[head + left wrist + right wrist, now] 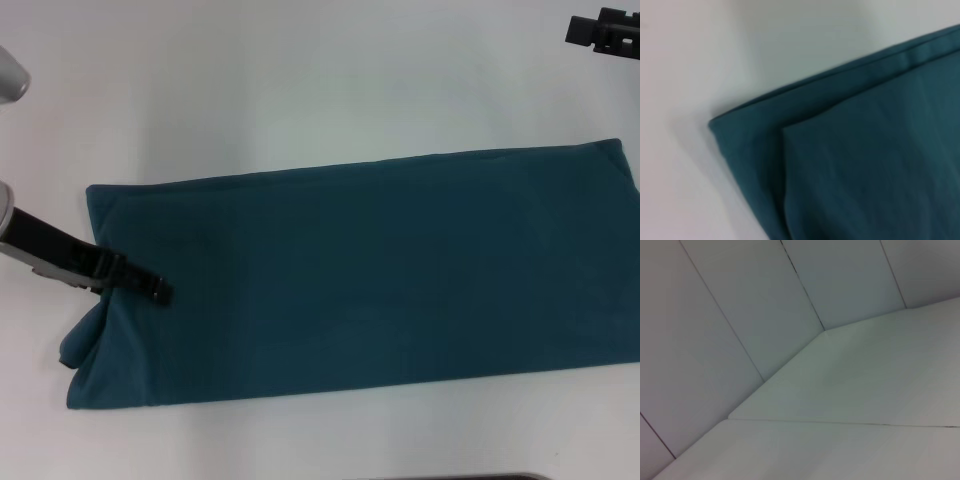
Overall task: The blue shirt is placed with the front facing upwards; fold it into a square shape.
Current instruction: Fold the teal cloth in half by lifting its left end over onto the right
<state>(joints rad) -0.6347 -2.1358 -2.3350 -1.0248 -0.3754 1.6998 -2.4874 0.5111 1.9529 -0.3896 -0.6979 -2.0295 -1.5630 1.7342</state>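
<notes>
The blue shirt lies on the white table as a long teal rectangle running left to right, plain side up, with no lettering showing. My left gripper reaches in from the left over the shirt's left end, near a small bulge of cloth at the front left corner. In the left wrist view, a corner of the shirt shows stacked folded layers. My right gripper hangs at the far right back, away from the shirt.
White table surface surrounds the shirt at the back, left and front. The shirt's right end runs to the right edge of the head view. The right wrist view shows only the pale table top and wall panels.
</notes>
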